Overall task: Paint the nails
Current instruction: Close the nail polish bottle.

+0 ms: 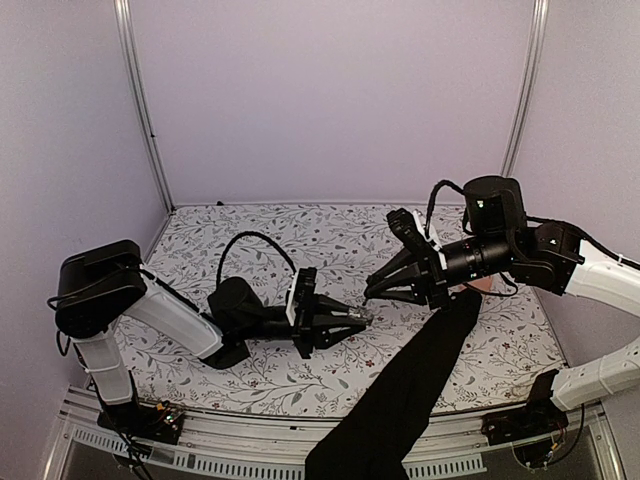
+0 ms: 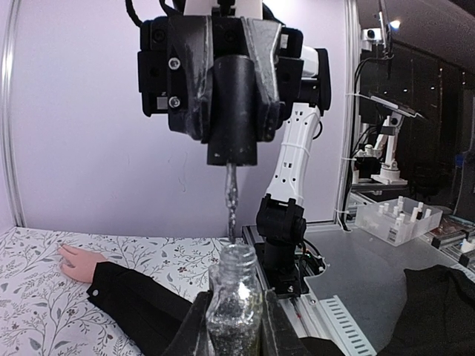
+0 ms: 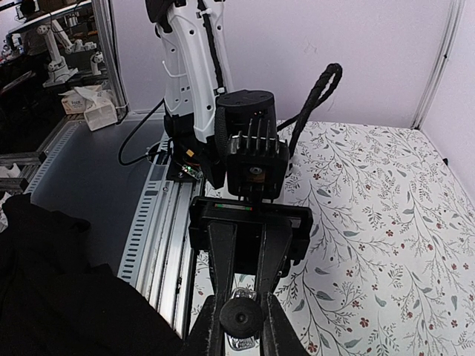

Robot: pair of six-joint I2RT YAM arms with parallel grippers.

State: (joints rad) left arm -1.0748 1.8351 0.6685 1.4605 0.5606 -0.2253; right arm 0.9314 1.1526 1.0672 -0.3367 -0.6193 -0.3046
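At the right of the table (image 1: pixel 300 230), the hand (image 2: pixel 74 261) points far-right, in line with its sleeve (image 1: pixel 420 380); the right gripper (image 1: pixel 372 291) clamps the brush cap (image 2: pixel 231 111), and the left gripper (image 1: pixel 361 315) grasps the bottle (image 2: pixel 236 297).

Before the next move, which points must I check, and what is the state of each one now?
1. Left pincer grips the bottle: ok.
2. Right pincer holds the cap: ok.
3. Brush hangs over the bottle mouth: ok.
4. Polish on the brush: cannot tell.
5. Hand rests on the table, away from both pincers: ok.
6. Nails clearly seen: cannot tell.
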